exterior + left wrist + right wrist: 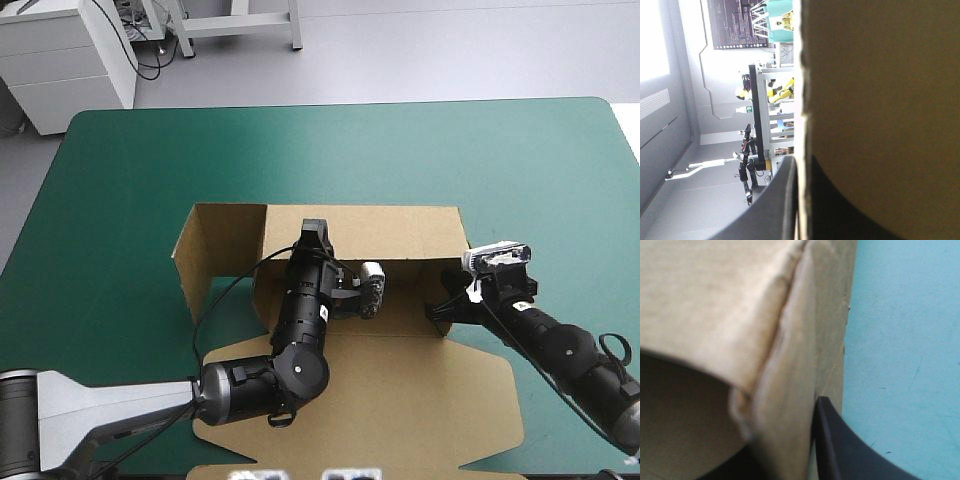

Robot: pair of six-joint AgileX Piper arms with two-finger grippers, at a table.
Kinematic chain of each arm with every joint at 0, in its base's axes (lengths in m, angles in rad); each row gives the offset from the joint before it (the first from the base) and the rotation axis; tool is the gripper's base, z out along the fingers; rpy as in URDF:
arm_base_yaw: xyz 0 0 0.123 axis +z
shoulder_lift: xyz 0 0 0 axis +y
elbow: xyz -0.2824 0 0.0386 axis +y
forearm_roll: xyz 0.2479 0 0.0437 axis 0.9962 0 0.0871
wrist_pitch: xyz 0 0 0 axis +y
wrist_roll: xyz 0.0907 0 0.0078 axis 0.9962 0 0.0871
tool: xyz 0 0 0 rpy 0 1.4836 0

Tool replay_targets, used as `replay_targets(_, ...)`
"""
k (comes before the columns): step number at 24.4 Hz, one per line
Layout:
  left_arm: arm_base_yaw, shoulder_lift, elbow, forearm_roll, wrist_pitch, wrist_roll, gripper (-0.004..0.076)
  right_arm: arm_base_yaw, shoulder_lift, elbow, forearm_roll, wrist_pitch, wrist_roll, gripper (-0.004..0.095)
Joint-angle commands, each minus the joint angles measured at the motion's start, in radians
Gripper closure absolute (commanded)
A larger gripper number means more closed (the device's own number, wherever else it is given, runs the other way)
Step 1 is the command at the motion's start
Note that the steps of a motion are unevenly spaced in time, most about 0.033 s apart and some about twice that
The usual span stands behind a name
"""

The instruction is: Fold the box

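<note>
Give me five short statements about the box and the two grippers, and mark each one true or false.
1. The left gripper is shut on the raised far wall of the box. True.
2. The box lies wholly flat. False: its far and left walls stand raised.
3. The right gripper is shut on the box's right side. True.
4. A white T-shirt lies inside the box. False: no T-shirt shows anywhere.
5. The lid stands upright. False: it lies flat on the table.
</note>
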Motion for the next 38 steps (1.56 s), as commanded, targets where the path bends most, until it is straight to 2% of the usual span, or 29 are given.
replay_targets(1,-0.009,-0.033,-0.026,0.132,-0.047,-0.013,0.0725,0.011,-0.014,-0.031,0.023,0.092,-0.007,0.0921)
replay_targets(2,-0.009,-0.033,-0.026,0.132,-0.052,-0.013,0.0717,0.011,-0.012,-0.031,0.023,0.092,-0.007,0.0922)
replay_targets(4,-0.009,-0.033,-0.026,0.132,-0.089,-0.013,0.0645,0.011,-0.012,-0.031,0.023,0.091,-0.019,0.0921)
replay_targets(5,-0.009,-0.033,-0.026,0.132,-0.116,-0.013,0.0559,0.011,-0.012,-0.031,0.023,0.086,-0.019,0.0921)
replay_targets(6,-0.009,-0.033,-0.026,0.132,-0.121,-0.014,0.0510,0.011,-0.012,-0.031,0.023,0.083,-0.019,0.0922)
replay_targets(7,-0.009,-0.033,-0.026,0.134,-0.121,-0.031,0.0415,0.011,-0.012,-0.031,0.023,0.074,-0.019,0.0921)
replay_targets(9,-0.009,-0.033,-0.026,0.134,-0.119,-0.075,0.0330,0.011,-0.012,-0.031,0.028,0.044,-0.019,0.0921)
replay_targets(14,-0.009,-0.033,-0.026,0.134,-0.117,-0.107,0.0318,0.011,0.012,-0.073,0.027,-0.049,-0.019,0.0921)
replay_targets(19,-0.054,-0.033,-0.026,0.134,-0.112,-0.107,0.0318,0.011,0.148,-0.173,0.032,-0.067,-0.017,0.0921)
replay_targets(26,-0.079,-0.033,-0.026,0.134,-0.105,-0.107,0.0318,0.011,0.292,-0.305,0.032,-0.032,0.039,0.0922)
replay_targets(38,-0.126,-0.033,-0.026,0.128,-0.036,-0.115,0.0318,-0.001,0.306,-0.314,0.032,-0.038,0.072,0.0921)
